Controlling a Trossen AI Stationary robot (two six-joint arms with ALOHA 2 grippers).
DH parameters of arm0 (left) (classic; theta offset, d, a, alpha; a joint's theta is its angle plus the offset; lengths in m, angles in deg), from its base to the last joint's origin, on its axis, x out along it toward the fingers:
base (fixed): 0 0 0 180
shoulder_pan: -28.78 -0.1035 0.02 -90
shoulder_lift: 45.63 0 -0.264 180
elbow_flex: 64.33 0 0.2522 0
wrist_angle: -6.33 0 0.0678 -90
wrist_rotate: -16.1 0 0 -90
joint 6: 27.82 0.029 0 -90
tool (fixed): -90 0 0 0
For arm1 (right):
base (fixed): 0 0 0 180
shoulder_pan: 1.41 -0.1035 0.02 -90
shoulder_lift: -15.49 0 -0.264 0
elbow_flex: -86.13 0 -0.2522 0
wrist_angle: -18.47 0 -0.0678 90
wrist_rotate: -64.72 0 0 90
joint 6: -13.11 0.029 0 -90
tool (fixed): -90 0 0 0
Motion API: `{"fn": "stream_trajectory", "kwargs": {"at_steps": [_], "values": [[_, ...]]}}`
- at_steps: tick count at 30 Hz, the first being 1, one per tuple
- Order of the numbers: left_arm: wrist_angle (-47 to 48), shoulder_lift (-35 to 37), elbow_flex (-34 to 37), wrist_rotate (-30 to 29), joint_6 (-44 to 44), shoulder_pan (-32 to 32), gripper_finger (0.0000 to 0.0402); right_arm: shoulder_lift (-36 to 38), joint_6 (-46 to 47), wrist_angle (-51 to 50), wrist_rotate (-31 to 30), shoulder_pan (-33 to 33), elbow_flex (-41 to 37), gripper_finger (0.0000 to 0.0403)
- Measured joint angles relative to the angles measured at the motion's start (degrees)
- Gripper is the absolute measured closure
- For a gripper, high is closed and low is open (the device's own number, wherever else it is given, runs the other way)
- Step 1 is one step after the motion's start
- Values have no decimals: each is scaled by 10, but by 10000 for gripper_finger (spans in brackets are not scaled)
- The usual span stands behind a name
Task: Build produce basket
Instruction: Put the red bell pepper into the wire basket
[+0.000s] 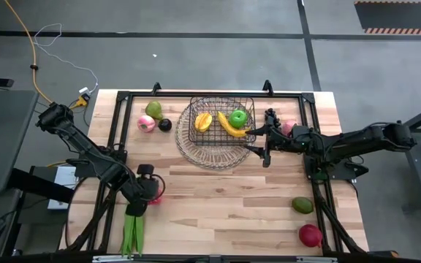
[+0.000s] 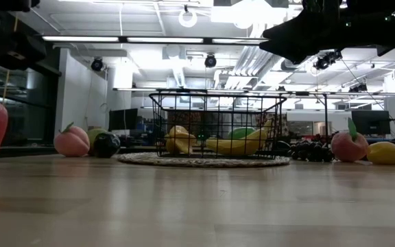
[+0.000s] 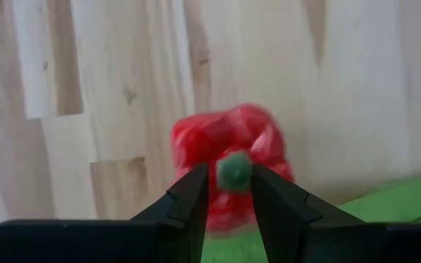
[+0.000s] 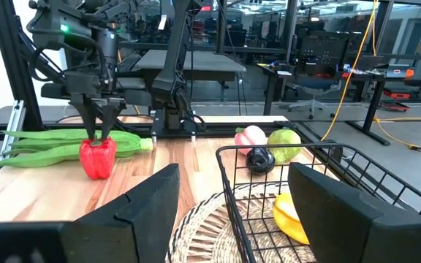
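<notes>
A red pepper (image 4: 97, 157) with a green stem is under my left gripper (image 1: 149, 191), which is not yet shut on it near the table's front left. Long green pods (image 1: 132, 230) lie just in front of it. The wire basket (image 1: 221, 120) stands on a round woven mat (image 1: 196, 152) at the far middle. It holds a banana (image 1: 231, 126), a green apple (image 1: 238, 117) and an orange-yellow piece (image 1: 204, 121). My right gripper (image 1: 258, 142) stands open and level at the basket's right side. The basket's corner (image 4: 225, 151) shows beyond its fingers. My left gripper has the pepper's green stem (image 3: 234, 168) between its two part-open fingers (image 3: 192, 193). They come from above, pointing steeply down. The pepper (image 3: 229, 139) is upright below them. I cannot tell whether its base rests on the table.
A pear (image 1: 153, 109), a pink fruit (image 1: 146, 123) and a dark round fruit (image 1: 165, 125) lie left of the basket. A pink fruit (image 1: 289, 128) sits by my right gripper. A green-red fruit (image 1: 302, 205) and a red apple (image 1: 310, 234) lie at the front right. Bare wood fills the near middle.
</notes>
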Motion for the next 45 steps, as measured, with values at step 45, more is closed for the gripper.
{"fn": "stream_trajectory", "kwargs": {"at_steps": [45], "values": [[-71,67,-149,-373,380,-147,399,0,-14,2,-1,0,0,155]]}}
